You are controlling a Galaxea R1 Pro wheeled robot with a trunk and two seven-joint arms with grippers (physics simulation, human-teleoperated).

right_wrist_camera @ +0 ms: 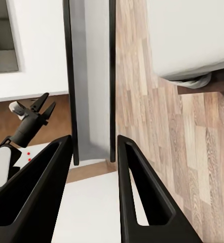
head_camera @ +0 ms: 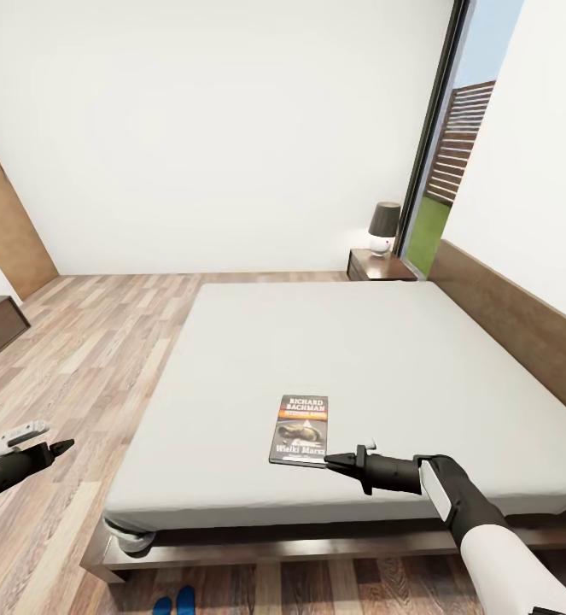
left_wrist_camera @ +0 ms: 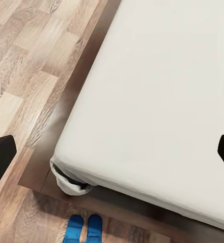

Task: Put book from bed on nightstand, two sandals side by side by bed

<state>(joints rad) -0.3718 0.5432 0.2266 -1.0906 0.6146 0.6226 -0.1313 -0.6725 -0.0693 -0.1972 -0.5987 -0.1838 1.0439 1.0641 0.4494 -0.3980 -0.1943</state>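
**Right gripper at the near edge of the book**

The right gripper (head_camera: pixel 334 462) is shown with the book held between its fingers, its tip at the near right corner of the book (head_camera: pixel 300 430). The book is held above the bed (head_camera: pixel 231 359), near its foot. The left gripper (head_camera: pixel 61 447), spread wide and empty, is held over the floor (head_camera: pixel 86 342) beside the bed. The sandals (left_wrist_camera: pixel 84 229) lie together on the floor by the bed's foot. A nightstand (head_camera: pixel 380 266) bearing a lamp (head_camera: pixel 383 227) stands at the bed's far corner.

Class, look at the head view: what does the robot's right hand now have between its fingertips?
The book. The right hand points across the bed with its fingertips at the book's near corner.
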